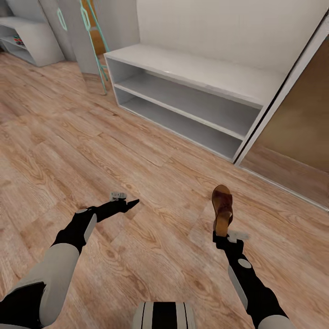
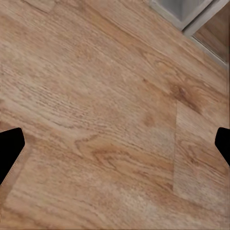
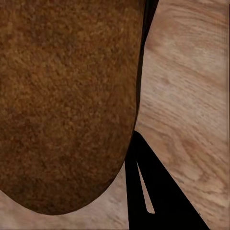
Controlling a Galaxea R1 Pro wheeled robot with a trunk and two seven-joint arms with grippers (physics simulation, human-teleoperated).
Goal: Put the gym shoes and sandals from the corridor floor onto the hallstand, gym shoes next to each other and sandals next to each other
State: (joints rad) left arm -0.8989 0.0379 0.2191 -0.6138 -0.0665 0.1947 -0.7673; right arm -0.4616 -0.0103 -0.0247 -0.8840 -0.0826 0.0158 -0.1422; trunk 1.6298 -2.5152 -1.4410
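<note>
Head view with both wrist views. Nearest the robot, the right gripper (image 1: 222,232) is clamped on the heel end of one brown sandal (image 1: 222,208), which stands clear of the corridor floor (image 1: 68,151), toe pointing away toward the rack; in the right wrist view the sandal's grainy, matte brown sole (image 3: 67,100) with its rounded end lies close against one dark finger (image 3: 153,191). The left gripper (image 1: 130,203) hovers over bare planks with nothing between its fingers; in the left wrist view its dark fingertips (image 2: 9,148) sit at opposite edges of the frame, so the jaws stand wide apart. The floor is light brown wood plank with marked grain and knots. Beyond it, against the pale wall, stands the hallstand (image 1: 192,73): a smooth grey-white unit whose long low bench base has two open tiers, both vacant as far as visible, as is the bench top. To its right is a brown sliding panel (image 1: 297,123) in a pale frame. Judged progress: early; one sandal is lifted but not yet placed, no footwear rests on the rack, and the second sandal and both gym shoes remain to be fetched.
</note>
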